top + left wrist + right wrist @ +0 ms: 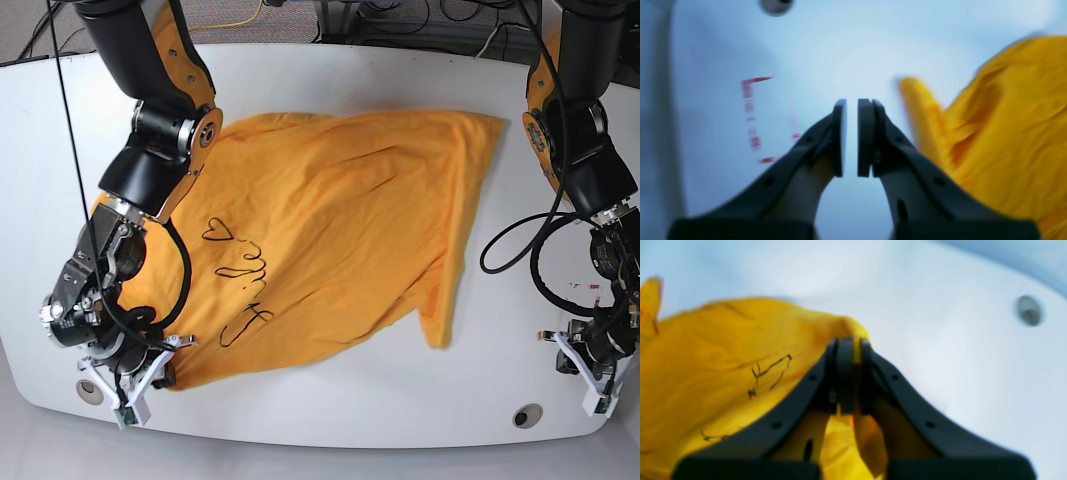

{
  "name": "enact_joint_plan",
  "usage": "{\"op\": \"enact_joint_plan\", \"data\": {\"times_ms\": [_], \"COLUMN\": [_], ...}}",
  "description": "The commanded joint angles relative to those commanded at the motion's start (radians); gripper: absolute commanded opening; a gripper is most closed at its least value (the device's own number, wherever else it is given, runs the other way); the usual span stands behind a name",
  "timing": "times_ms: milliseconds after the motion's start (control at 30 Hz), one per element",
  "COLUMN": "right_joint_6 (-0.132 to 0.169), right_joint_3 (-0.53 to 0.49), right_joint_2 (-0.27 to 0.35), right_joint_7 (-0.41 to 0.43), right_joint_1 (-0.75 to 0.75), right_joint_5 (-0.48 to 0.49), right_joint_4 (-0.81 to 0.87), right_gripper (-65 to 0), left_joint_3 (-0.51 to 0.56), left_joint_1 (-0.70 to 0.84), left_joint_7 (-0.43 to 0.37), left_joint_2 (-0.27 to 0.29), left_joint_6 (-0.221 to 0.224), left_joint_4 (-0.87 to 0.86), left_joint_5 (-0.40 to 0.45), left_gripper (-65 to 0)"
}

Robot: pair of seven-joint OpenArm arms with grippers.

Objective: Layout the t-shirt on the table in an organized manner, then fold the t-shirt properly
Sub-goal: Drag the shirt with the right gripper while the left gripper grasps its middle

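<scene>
From the base view we see the whole t-shirt (pixel 330 235) spread crumpled across the middle of the table (pixel 330 400), something neither wrist camera gives us; the wrist views in turn show us the jaws up close, which the base view leaves too small to judge. In the right wrist view, the right gripper (pixel 848 373) is clenched on a fold of the shirt's yellow cloth, which bunches between the pads and hangs below them, with black lettering (pixel 768 371) just beside it. In the left wrist view, the left gripper (pixel 851 136) holds nothing: its pads stand a narrow slit apart over bare table, with the shirt's edge near on one side and the red outline mark (pixel 751 116) on the other. A round grommet hole (pixel 776 6) sits at the top of that view. In the base view the shirt's long axis runs diagonally, from the lower corner by the right gripper up toward the far corner near the left arm, and the cursive lettering with its heart (pixel 222 232) runs nearly straight down the picture.
</scene>
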Motion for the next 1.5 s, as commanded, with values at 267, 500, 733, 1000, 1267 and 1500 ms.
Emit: {"op": "enact_joint_plan", "data": {"times_ms": [267,500,733,1000,1267,1500], "right_joint_6": [0.0,0.0,0.0,0.0,0.0,0.0], "right_joint_3": [-0.035,-0.034,-0.034,-0.034,-0.032,-0.032], "right_joint_2": [0.02,-0.009,-0.009,0.02,0.023,0.023], "right_joint_7": [0.0,0.0,0.005,0.005,0.006,0.014], "right_joint_1": [-0.058,-0.133,-0.178,-0.23,-0.241,-0.258], "right_joint_5": [0.0,0.0,0.025,0.127,0.127,0.129], "right_joint_4": [0.0,0.0,0.0,0.0,0.0,0.003], "right_gripper": [-62.9,-62.9,-62.9,-62.9,-62.9,-62.9], "left_joint_3": [-0.008,-0.006,-0.003,0.0,-0.008,0.011], "left_joint_1": [0.069,0.19,0.224,0.169,0.1,0.1], "left_joint_7": [0.054,-0.025,-0.166,-0.353,-0.528,-0.594], "left_joint_2": [0.044,0.14,0.215,0.256,0.285,0.31], "left_joint_6": [-0.025,-0.011,0.12,0.153,0.153,0.155], "left_joint_4": [0.006,0.005,-0.118,-0.385,-0.617,-0.718], "left_joint_5": [0.003,0.011,0.009,0.009,-0.002,0.015], "left_gripper": [-56.9,-31.2,-20.0,-19.7,-19.7,-19.9]}}
